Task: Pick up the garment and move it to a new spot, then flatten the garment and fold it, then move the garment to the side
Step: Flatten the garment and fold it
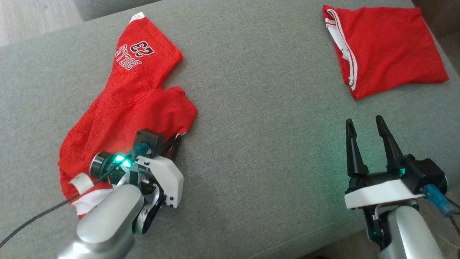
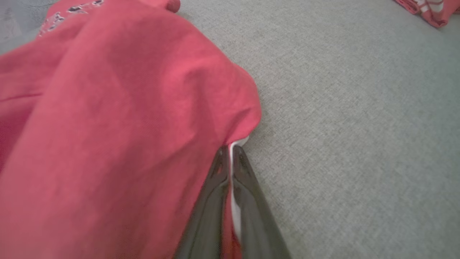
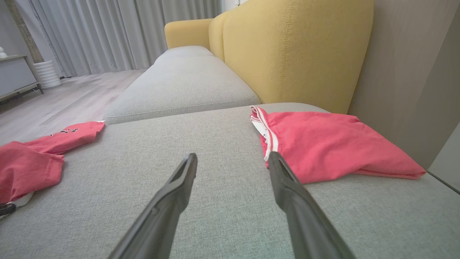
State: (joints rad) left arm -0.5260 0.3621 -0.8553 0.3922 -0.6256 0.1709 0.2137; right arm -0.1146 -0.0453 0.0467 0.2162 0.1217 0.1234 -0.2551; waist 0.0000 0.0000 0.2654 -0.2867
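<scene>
Grey sofa seat, yellow backrest, grey curtains, wooden floor, crumpled red jersey on the seat's left, its near end hidden under the left arm, folded red garment far right, left claw pinched on the jersey's white-trimmed edge, right claw wide open, empty.

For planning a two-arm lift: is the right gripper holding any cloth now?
No, the right gripper stands open above the grey cushion, with nothing between its fingers.

2 red garments: crumpled jersey, folded garment. 2 grey seat cushions: near cushion, far cushion. 1 yellow backrest. 2 sets of jaws.
</scene>
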